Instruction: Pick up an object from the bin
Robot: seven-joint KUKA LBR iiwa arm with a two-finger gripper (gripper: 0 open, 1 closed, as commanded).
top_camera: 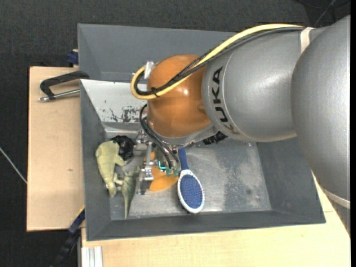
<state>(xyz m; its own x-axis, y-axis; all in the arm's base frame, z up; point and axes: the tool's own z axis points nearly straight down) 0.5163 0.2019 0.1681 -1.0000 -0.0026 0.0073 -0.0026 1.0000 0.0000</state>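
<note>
My gripper (147, 170) reaches down into the bin's front left part, under the arm's orange cover. Right beside it lies an orange rounded thing (161, 183), partly hidden by the gripper. A blue oval brush with a white rim (191, 192) lies just to the right, its blue handle running up toward the wrist. A dark green pointed thing (128, 191) lies to the left of the gripper, close to it.
A pale yellow-green soft thing (108, 163) lies against the bin's left wall, with a small black thing (123, 144) above it. A white speckled sheet (114, 107) leans at the back left. The arm covers the bin's back and right.
</note>
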